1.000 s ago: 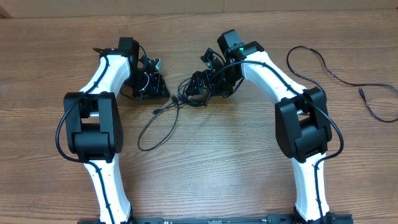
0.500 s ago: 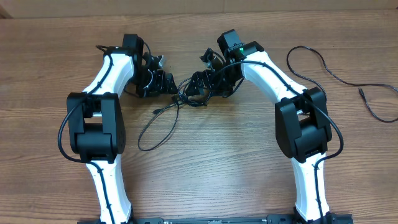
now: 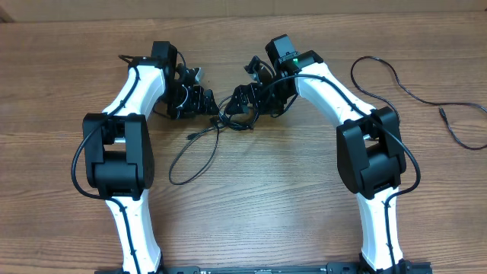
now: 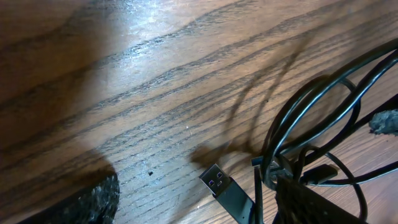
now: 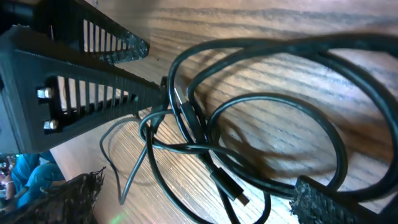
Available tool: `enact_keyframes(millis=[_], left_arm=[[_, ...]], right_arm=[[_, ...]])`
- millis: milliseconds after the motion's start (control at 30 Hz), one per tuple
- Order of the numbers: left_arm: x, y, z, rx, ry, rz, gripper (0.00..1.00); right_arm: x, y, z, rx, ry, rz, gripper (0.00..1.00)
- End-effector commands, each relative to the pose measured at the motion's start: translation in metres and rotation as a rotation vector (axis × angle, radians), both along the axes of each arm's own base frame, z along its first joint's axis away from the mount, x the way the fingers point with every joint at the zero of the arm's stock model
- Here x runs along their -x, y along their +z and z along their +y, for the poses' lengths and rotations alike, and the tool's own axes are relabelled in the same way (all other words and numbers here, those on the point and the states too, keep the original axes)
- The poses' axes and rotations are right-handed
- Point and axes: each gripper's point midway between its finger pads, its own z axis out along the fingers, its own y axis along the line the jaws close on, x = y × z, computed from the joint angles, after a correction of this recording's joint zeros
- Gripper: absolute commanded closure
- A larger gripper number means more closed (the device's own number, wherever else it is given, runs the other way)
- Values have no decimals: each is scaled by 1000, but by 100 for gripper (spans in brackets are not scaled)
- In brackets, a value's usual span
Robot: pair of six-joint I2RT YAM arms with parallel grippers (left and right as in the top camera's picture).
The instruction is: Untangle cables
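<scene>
The cables [image 3: 227,116] lay bunched on the wooden table [image 3: 266,205] at about 12 o'clock from its centre, with one loose loop trailing off toward 7 o'clock. The left gripper [image 3: 204,101] stood at the bunch's 10 o'clock side and the right gripper [image 3: 239,101] at its 1 o'clock — both with fingers spread apart. In the right wrist view, several strands crossed between its pads [image 5: 68,198]. A USB plug [image 4: 219,183] lay flat on the wood. A separate cable [image 3: 396,80] sprawled well apart, toward 2 o'clock.
</scene>
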Motion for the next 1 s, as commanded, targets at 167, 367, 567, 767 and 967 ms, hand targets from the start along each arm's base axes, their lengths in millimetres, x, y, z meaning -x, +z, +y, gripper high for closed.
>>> enact_keyframes(millis=[167,367,567,767,967], left_arm=[[-1,-8,2,-37,0,5,17],[0,-9,4,-46,1,9,17],[-2,-17,25,-175,106,40,14],[0,-18,31,-200,155,65,13],[0,-19,34,-221,163,63,11]], right_arm=[[-15,41,4,-94,-17,-13,0],[-19,49,10,-102,-21,-37,0],[2,30,19,-33,9,0,0],[14,21,30,3,43,3,0],[6,12,38,80,47,-98,0]])
